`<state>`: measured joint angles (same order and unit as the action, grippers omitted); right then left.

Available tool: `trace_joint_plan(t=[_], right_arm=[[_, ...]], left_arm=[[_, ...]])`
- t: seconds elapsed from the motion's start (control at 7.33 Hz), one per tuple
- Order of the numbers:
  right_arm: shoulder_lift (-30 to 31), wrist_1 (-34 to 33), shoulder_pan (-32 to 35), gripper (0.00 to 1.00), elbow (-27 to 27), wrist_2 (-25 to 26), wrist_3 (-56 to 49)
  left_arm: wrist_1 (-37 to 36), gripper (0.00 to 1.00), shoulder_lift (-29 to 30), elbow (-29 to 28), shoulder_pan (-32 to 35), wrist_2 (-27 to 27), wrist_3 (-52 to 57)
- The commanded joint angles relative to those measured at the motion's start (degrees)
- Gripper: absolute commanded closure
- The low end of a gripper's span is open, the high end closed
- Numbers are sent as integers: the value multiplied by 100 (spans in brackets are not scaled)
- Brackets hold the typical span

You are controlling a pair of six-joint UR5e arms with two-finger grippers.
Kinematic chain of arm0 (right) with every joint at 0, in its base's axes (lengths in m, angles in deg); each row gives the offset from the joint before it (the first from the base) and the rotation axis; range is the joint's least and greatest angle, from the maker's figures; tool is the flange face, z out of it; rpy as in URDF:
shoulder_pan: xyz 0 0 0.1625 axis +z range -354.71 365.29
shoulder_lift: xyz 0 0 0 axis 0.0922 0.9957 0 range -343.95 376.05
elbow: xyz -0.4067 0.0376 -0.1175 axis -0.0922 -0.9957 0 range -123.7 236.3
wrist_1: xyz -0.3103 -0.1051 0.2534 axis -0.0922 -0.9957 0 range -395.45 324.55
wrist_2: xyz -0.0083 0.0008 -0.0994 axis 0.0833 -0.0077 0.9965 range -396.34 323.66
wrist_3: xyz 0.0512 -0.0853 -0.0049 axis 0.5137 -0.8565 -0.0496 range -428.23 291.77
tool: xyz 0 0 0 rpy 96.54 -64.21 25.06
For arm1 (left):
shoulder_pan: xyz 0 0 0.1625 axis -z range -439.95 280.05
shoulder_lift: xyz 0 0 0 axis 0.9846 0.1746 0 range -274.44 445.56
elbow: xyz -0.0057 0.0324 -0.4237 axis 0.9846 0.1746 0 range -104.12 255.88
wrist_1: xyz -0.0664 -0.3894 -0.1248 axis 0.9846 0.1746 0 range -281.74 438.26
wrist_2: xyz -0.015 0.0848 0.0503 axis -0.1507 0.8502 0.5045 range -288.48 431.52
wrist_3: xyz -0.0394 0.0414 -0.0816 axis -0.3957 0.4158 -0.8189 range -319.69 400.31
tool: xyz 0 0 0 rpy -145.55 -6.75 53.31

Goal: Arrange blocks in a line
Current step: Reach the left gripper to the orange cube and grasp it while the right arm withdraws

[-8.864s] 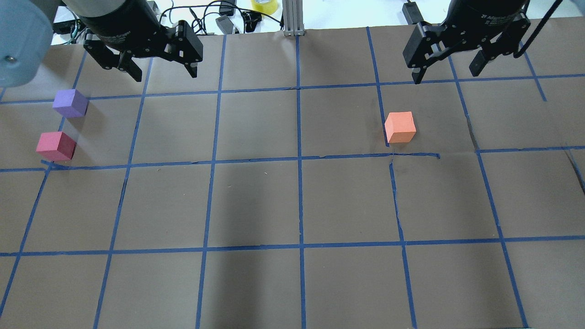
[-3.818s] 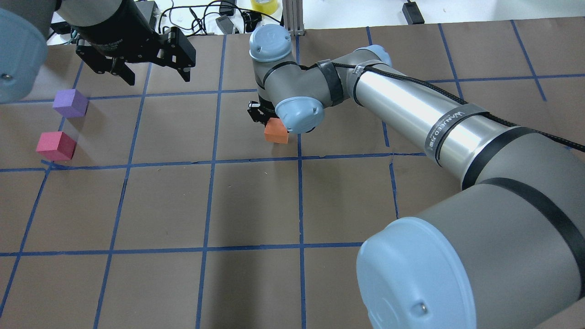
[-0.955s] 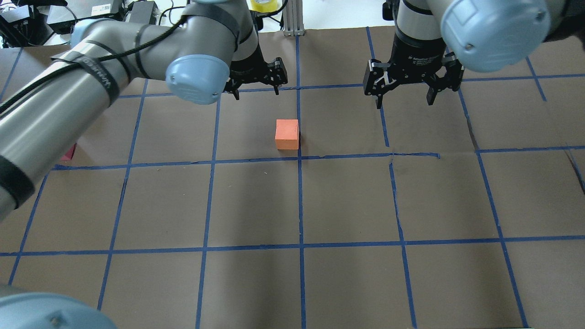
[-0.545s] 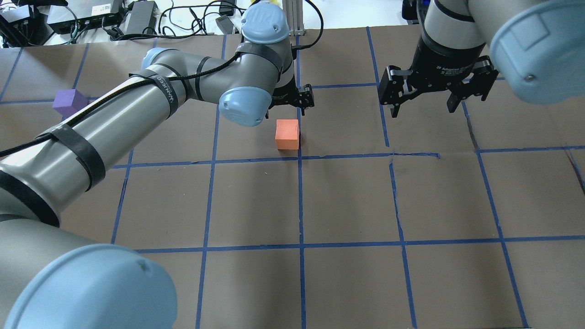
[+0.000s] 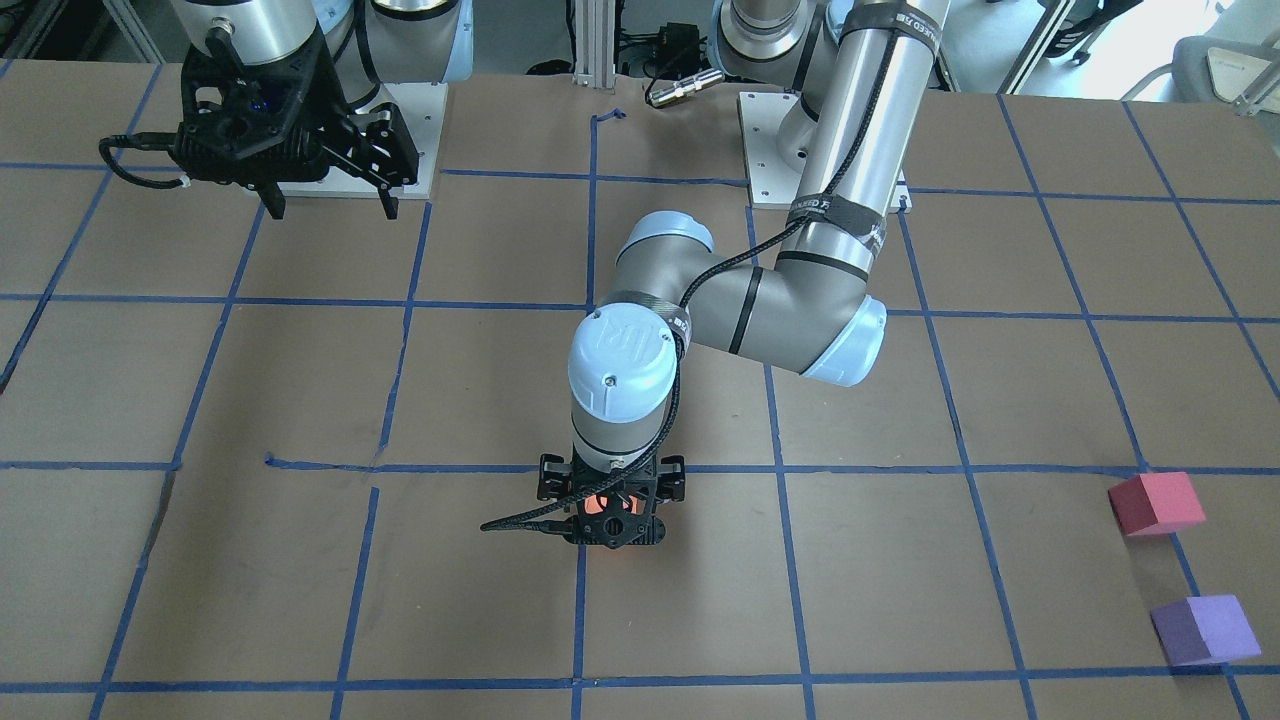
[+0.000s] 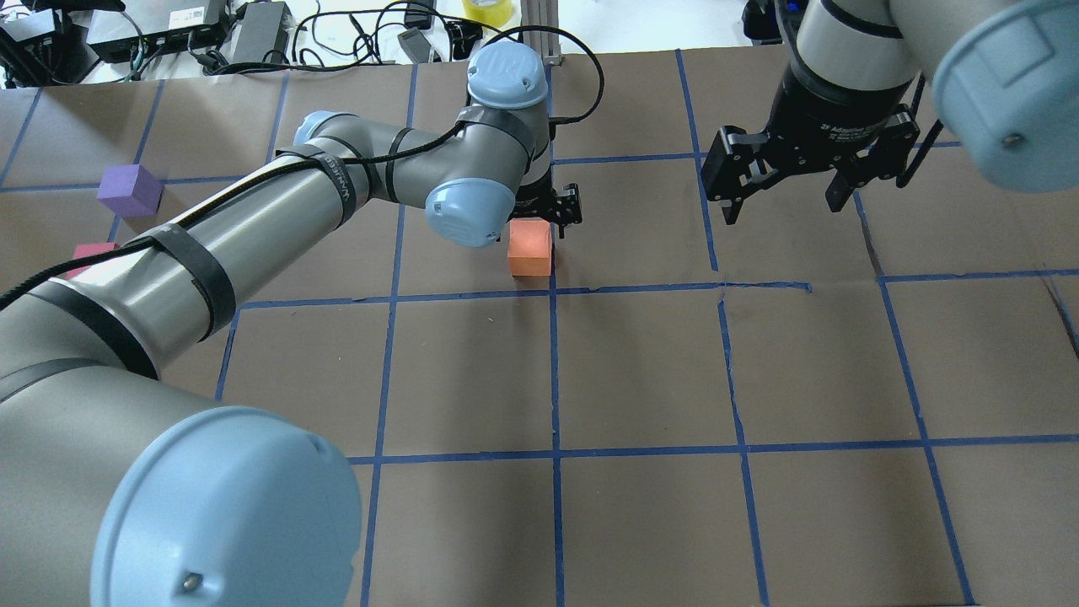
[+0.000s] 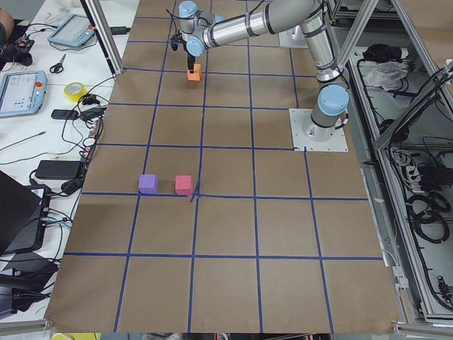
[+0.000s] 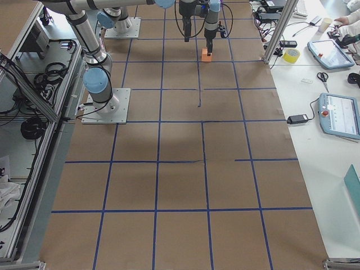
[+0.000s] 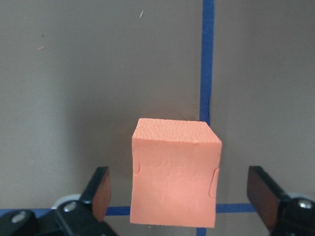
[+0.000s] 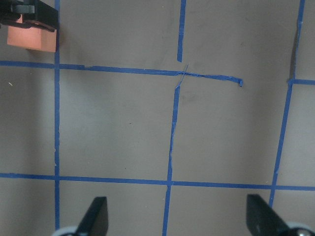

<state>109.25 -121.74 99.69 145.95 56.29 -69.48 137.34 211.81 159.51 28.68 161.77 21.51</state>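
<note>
Orange block [image 9: 174,172] sits on the worktop [image 6: 641,371] between the wide fingers of my left claw [image 9: 181,199], untouched. My right claw [image 6: 782,206] hangs wide, empty. Pinkish red block [image 5: 1155,503] and purple block [image 5: 1205,630] lie far off.

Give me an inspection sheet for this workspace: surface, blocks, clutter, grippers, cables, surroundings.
Surface: brown paper table with a blue tape grid; tape ragged near the middle.
Job's things: orange block near the centre; pinkish red block and purple block side by side, apart, far to the robot's left. No line yet.
Clutter: nothing seen on the table.
Grippers: left gripper open, fingers either side of the orange block, not touching; right gripper open, empty, above the table.
Cables: black cable along the left arm; loose leads beyond the far edge.
Surroundings: yellow tape roll, scissors and a pendant on the side bench.
</note>
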Motion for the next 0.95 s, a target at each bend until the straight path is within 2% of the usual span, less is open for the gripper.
trace_joint_plan(t=[0.0, 0.14, 0.27, 0.68, 0.82], right_arm=[[75, -2, -61, 0, 8, 151, -367], [75, 6, -244, 0, 8, -23, -384], [92, 24, -377, 0, 8, -278, -454], [233, 42, -518, 0, 8, -210, -454], [259, 85, -554, 0, 17, -227, -428]], left_arm=[[-2, 0, 154, 4, 0, 1, -36], [-37, 0, 190, 4, 0, 1, -10], [-37, 18, 199, 4, 0, 1, -19], [-37, 63, 208, 4, 9, 1, -54], [-37, 65, 164, -5, 9, 9, -54]])
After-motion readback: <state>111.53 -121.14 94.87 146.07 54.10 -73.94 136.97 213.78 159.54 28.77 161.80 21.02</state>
